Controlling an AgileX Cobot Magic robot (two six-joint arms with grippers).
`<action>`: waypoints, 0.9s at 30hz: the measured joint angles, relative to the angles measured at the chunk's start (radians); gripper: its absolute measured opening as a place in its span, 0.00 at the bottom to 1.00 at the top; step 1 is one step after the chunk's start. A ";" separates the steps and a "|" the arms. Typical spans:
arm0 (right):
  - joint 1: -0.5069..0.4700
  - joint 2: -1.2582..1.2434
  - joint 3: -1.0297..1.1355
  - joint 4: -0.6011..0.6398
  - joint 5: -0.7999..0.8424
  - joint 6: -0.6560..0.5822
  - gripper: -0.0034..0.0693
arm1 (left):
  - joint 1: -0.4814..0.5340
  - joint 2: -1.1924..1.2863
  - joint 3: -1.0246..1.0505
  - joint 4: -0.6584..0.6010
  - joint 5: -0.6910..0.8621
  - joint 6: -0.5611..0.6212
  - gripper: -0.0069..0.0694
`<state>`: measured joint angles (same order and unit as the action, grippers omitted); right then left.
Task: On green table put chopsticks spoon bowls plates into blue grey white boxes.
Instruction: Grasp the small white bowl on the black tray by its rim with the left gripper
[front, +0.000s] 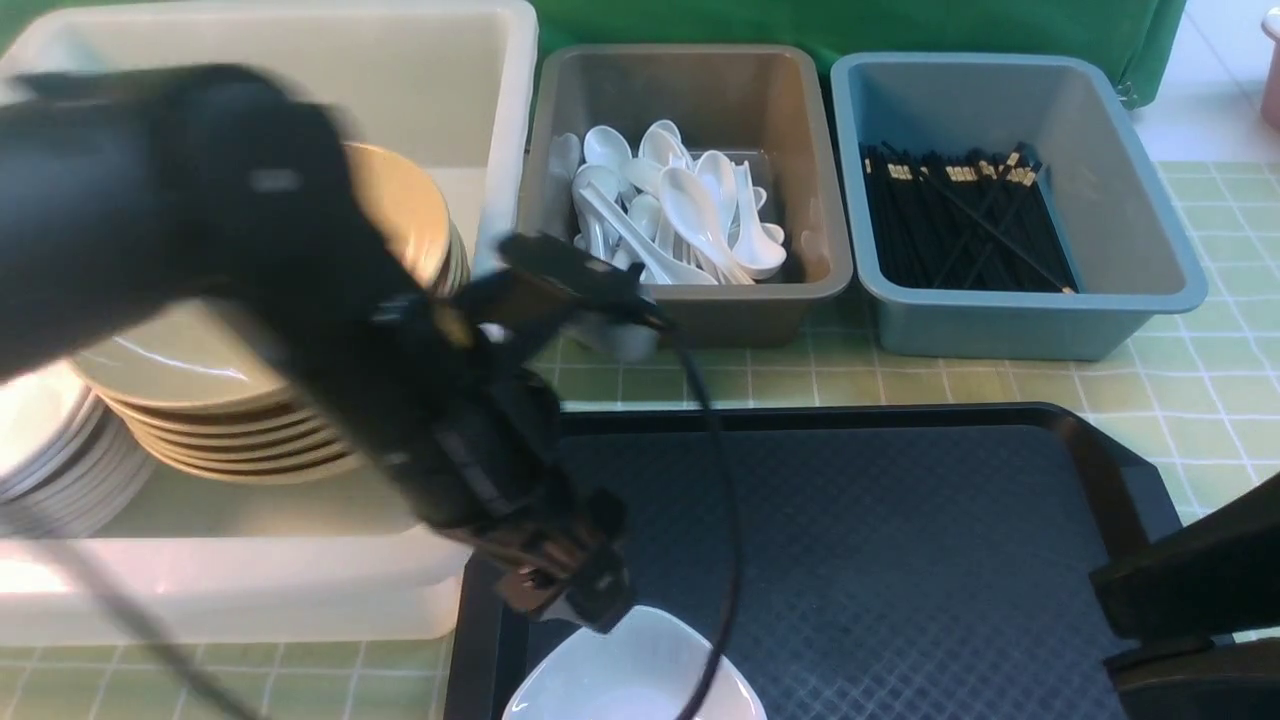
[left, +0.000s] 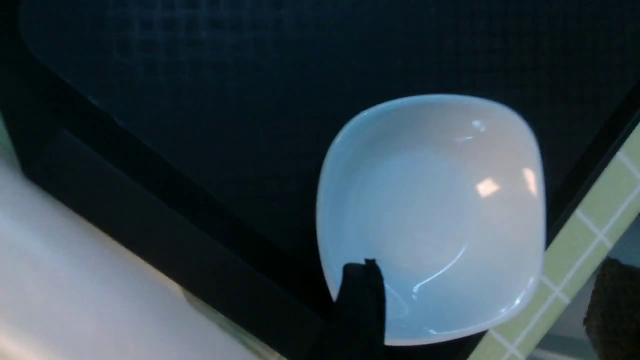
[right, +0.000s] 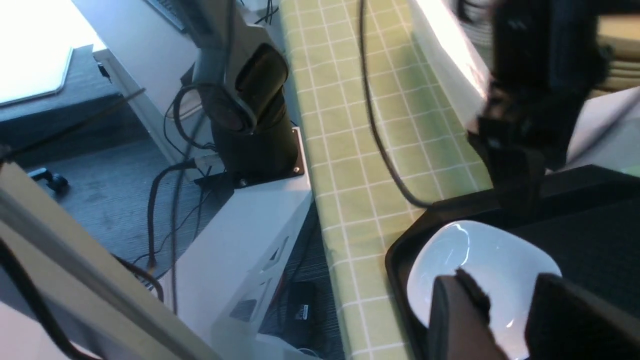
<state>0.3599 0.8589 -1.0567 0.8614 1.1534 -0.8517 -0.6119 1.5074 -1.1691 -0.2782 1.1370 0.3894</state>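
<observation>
— Where is it tight?

— At the near-left corner of the black tray (front: 900, 560). A single white plate (front: 610, 670) lies in that corner, hollow up, close to the rim on two sides. The tray's left rim runs just beside the front right corner of the white box (front: 230, 590).

— And the left claw (front: 590, 600)?

— It is down over that plate, released. In its wrist view one finger (left: 360, 300) shows over the plate's rim, and the other stands well off past the opposite edge. Nothing is clamped. Its cable (front: 725, 500) hangs across the plate's right side.

— Room to move?

— The tray's textured floor lies open from the plate across to the right arm at the near-right corner. A strip of checked surface (front: 1220, 350) separates the tray's far rim from the grey box (front: 770, 310) and the blue box (front: 1000, 330).

— The right claw (right: 505, 280)?

— Its fingers are parted with a gap, grasping nothing. The plate shows beyond them, apart from them.

— What's in the boxes?

— The white box holds a stack of tan bowls (front: 200, 390), with stacked plates (front: 50, 450) close on their left. The grey box holds a heap of white spoons (front: 690, 215). The blue box holds black chopsticks (front: 960, 230), lying mostly front to back. Grey and blue stand side by side with a narrow gap, and grey sits just beside the white box.
</observation>
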 joint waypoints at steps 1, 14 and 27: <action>0.000 0.000 0.000 0.000 0.006 0.011 0.34 | -0.010 0.070 -0.045 0.029 0.014 0.019 0.74; 0.000 0.000 0.000 0.000 0.013 0.015 0.36 | -0.032 0.375 -0.142 0.092 0.053 0.249 0.72; 0.000 0.000 0.000 0.000 0.013 0.015 0.37 | -0.030 0.505 -0.161 -0.054 0.074 0.327 0.35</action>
<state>0.3599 0.8589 -1.0567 0.8614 1.1665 -0.8371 -0.6415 2.0123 -1.3300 -0.3320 1.2111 0.7167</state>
